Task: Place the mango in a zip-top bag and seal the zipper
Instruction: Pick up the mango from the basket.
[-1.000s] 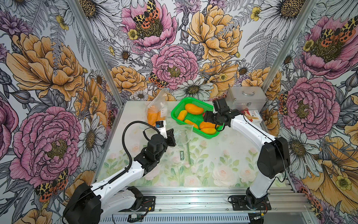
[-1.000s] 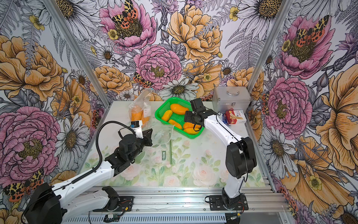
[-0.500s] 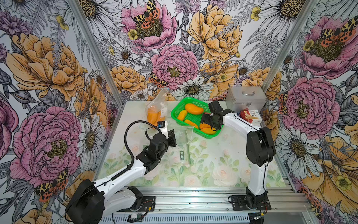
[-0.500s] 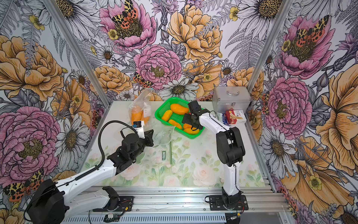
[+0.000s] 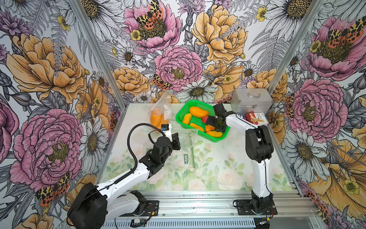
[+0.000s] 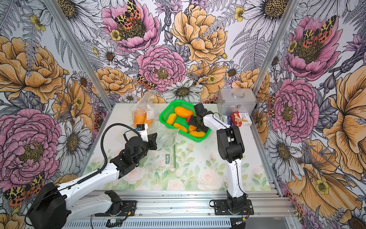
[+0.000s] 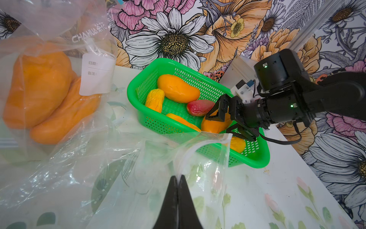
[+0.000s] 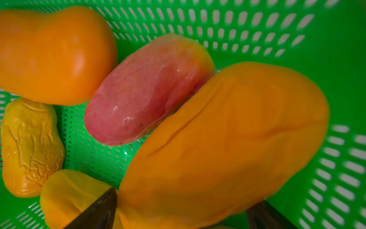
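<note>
From here the clear bag (image 5: 186,138) is the hardest thing to trace: in both top views its film melts into the printed tabletop (image 5: 227,158), and I can follow only a raised lip. The left wrist view shows that lip arched up just beside the basket (image 7: 136,83), with my left gripper (image 7: 178,179) pressed together on the rim, pinching it. Only the tips of that gripper are in frame. In the top views my right gripper (image 5: 213,126) is mostly covered by its own wrist. The wrist views serve better: its jaws are spread wide on either side of one orange mango (image 8: 227,138), which lies in the basket against a red mango (image 8: 146,89). Whether the pads touch its skin I cannot tell, since only two dark fingertips (image 8: 99,212) enter at the frame edge. I count six mangoes in the basket in the left wrist view: one red, one wrinkled yellow, the rest orange to yellow. The right wrist view holds five of them, the sixth cut off. There are two bags: the empty one I hold, and a far bag (image 5: 158,111) by the back wall. In it I make out two orange fruits pressed together behind film and a white label (image 7: 97,73). One silver case (image 5: 251,101) and one box (image 5: 256,119) stand past the basket; the box print is too small to read.
</note>
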`<state>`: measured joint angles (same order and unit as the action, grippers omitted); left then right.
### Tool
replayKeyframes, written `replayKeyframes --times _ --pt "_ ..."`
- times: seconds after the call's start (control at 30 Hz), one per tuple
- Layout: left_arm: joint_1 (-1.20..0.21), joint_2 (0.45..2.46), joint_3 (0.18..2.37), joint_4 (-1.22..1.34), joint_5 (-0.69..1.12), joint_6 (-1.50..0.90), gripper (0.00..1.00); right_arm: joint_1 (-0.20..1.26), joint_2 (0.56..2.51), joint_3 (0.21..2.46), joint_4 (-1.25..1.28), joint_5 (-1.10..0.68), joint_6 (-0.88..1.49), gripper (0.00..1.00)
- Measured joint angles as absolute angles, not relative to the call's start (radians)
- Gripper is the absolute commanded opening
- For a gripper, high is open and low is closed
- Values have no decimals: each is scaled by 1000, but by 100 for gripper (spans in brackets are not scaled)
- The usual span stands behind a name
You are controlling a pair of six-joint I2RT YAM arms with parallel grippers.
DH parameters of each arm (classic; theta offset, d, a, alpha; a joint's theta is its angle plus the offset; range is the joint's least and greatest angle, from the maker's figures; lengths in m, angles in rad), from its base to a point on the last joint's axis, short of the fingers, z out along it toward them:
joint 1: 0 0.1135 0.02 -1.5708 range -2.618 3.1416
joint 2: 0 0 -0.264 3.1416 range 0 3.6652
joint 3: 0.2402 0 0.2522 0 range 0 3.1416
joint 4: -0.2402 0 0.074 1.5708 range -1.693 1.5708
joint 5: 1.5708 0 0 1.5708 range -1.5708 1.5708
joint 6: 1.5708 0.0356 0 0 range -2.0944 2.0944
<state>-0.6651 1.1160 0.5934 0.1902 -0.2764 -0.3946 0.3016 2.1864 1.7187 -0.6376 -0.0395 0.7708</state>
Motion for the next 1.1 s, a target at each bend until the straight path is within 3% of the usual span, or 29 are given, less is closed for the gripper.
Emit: replayKeyframes --times 0.2,0.5,0.73,1.1 --pt "-665 1123 604 188 -276 -400 0 300 2231 1766 -639 -39 771 96" --pt "-665 1124 604 188 -276 -413 0 300 2243 1784 -638 -47 764 58" --pt "-665 1137 606 186 -271 -413 0 301 2143 1699 -604 -47 717 39" --pt "-661 1137 623 182 -239 -420 0 322 1654 1453 -495 -167 648 37"
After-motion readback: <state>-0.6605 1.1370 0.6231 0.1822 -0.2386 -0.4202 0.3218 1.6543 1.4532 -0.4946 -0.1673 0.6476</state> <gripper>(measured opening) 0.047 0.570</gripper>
